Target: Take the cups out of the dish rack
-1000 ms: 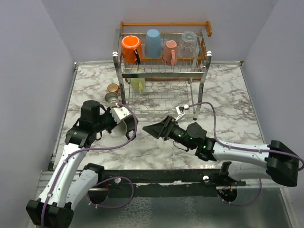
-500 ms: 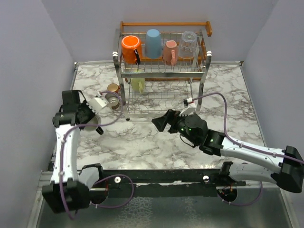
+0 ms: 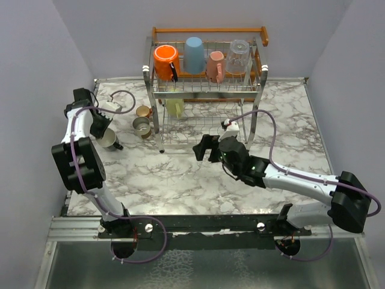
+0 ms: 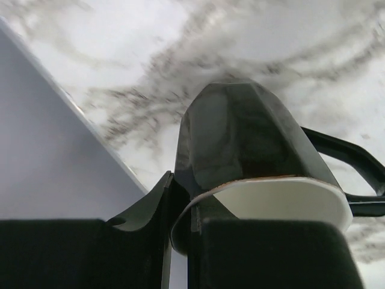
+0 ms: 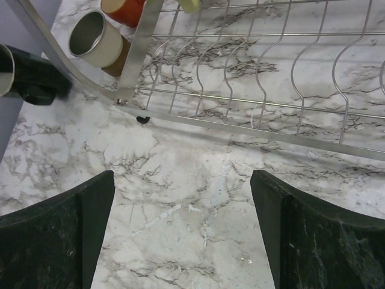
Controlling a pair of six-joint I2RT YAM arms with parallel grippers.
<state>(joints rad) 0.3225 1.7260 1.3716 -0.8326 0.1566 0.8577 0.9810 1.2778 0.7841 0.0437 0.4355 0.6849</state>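
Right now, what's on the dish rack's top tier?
An orange mug, a blue cup, a pink mug and a clear glass. Whatever sits behind them is covered.

The marble table (image 3: 301, 120) carries the dish rack (image 3: 207, 29), a tan cup (image 3: 142, 126) and an orange-red cup (image 3: 143, 111) just beside it.

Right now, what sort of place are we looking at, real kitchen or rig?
Most likely a lab test cell staged as a kitchen counter: a marble-patterned tabletop boxed in by plain grey walls, a two-tier dish rack loaded with cups, and two robot arms mounted at the table's near edge.
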